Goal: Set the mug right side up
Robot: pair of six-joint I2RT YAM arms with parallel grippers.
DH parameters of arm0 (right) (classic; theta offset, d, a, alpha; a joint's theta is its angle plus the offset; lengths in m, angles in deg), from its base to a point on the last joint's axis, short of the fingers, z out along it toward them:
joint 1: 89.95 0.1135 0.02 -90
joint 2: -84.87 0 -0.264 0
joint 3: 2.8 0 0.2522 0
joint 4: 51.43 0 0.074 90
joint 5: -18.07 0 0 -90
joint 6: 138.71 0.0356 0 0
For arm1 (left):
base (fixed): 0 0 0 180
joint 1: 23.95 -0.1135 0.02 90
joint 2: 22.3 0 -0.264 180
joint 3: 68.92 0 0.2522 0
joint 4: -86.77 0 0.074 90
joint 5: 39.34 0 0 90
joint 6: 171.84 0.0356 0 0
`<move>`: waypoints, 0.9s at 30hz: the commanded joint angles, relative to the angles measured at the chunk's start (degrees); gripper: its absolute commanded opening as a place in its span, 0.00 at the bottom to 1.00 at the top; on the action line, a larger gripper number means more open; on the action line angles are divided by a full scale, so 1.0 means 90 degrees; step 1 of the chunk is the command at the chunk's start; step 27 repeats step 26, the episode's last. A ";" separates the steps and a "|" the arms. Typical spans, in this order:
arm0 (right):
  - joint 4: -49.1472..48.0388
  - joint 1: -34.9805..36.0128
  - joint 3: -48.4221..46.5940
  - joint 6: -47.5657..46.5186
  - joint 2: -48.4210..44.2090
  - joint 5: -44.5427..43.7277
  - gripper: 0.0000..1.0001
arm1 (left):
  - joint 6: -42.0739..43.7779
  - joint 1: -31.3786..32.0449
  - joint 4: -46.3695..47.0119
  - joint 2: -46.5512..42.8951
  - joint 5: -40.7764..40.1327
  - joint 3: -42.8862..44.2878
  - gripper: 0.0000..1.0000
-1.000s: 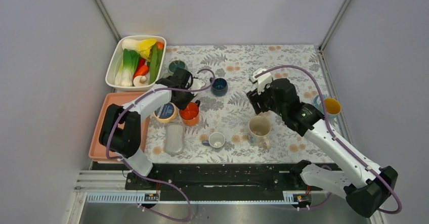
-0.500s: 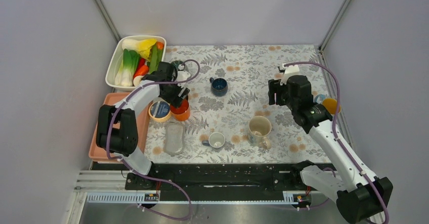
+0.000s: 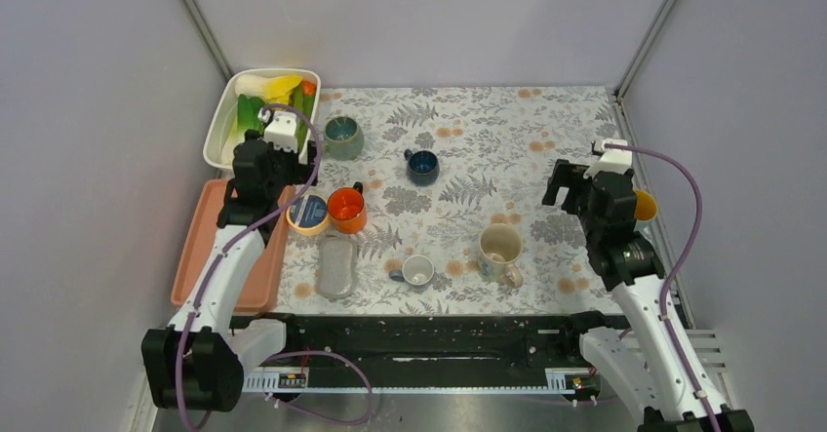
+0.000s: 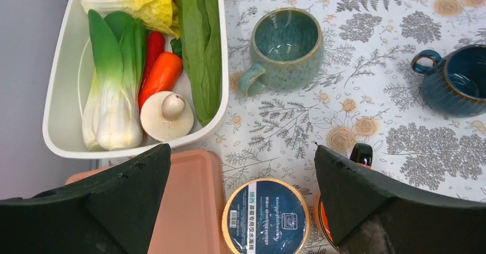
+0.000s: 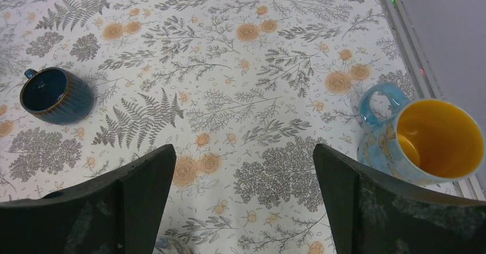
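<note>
The orange mug (image 3: 347, 210) with a black handle stands mouth up on the patterned cloth, and only its edge (image 4: 321, 222) shows beside my left gripper's right finger. My left gripper (image 3: 265, 180) hangs open and empty to the mug's left, over the corner of the pink tray (image 4: 189, 208); in the left wrist view the left gripper (image 4: 242, 151) holds nothing. A cream mug (image 3: 500, 249) also stands mouth up at centre right. My right gripper (image 3: 575, 183) is open and empty, up and to the right of that mug; the right gripper (image 5: 243, 151) has only cloth below it.
A green mug (image 4: 286, 47), a dark blue mug (image 3: 422, 164), a small white cup (image 3: 417, 270) and a blue mug with a yellow inside (image 5: 430, 139) stand upright. A tape roll (image 4: 266, 217), a clear lid (image 3: 335, 266) and a white vegetable tub (image 3: 216, 130) are on the left.
My left gripper opened, let go of the orange mug and drew back to the left. The right gripper opened wider and pulled away to the right from the cream mug.
</note>
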 commanded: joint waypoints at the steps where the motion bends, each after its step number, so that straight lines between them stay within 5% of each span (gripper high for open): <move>1: -0.0561 -0.0039 0.0650 0.0140 -0.0701 -0.0367 0.99 | -0.0561 0.0000 0.1123 -0.0305 -0.0533 -0.0905 0.99; 13: -0.2152 -0.0044 0.2893 -0.0095 -0.1782 0.0258 0.99 | -0.1397 -0.0014 0.4006 -0.1536 -0.0849 -0.3839 0.99; 27: -0.2269 -0.0044 0.3422 0.0038 -0.2157 0.0423 1.00 | -0.1445 -0.0009 0.3612 -0.1895 -0.0626 -0.4085 0.99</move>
